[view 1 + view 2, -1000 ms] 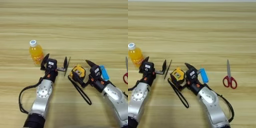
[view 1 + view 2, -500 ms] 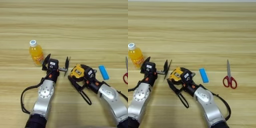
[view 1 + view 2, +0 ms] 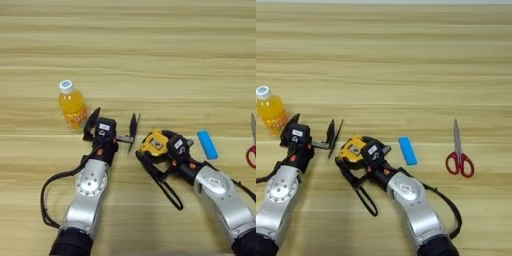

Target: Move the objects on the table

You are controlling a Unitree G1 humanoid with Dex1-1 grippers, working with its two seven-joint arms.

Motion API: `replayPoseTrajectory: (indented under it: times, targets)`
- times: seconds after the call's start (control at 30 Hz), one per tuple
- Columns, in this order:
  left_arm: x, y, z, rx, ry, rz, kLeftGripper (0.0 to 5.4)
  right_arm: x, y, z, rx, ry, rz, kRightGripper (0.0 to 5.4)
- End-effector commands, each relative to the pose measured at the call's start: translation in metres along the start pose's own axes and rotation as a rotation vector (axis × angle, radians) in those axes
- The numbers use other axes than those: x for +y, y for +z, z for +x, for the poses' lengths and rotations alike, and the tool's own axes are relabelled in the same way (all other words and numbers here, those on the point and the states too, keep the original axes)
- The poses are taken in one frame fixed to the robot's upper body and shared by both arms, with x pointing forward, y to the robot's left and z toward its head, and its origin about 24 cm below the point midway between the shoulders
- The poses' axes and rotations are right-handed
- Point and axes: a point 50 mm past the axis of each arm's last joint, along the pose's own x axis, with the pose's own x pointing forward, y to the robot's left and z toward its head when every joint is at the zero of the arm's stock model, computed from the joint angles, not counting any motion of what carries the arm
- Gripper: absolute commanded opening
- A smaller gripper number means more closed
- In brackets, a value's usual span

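Here the right pincer [image 3: 161,145] is open at the tape measure [image 3: 152,144] (strap trailing).

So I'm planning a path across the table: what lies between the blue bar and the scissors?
Nothing: in the right eye view only bare table separates the blue bar from the red-handled scissors.

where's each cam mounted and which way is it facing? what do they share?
Left eye view: on the head, looking down on the light wooden table; both silver forearms show, left gripper beside the orange-juice bottle with white cap, right gripper at the yellow-black tape measure.
Right eye view: same head, same downward aim, reaching further right, so the red-handled scissors show whole.
Shared: both arms, bottle, tape measure, thin dark stick, flat blue bar.
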Motion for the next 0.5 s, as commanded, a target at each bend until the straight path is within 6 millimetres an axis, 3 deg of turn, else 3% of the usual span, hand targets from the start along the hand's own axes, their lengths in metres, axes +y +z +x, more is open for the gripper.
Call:
replayPoseTrajectory:
  times: [0.03, 0.37, 0.5]
  targets:
    - [0.0015, 0.0010, 0.0017, 0.006, 0.010, 0.002, 5.39, -0.0020, 0.0010, 0.0032, 0.007, -0.010, -0.003, 5.40]
    - [0.0017, 0.0010, 0.0011, 0.007, 0.014, 0.002, 5.39, -0.0013, -0.0010, 0.0052, 0.024, -0.004, -0.014, 5.40]
    - [0.0014, 0.0005, 0.0007, 0.009, 0.013, 0.002, 5.40, -0.0014, -0.0011, 0.0047, 0.024, -0.004, -0.015, 4.88]
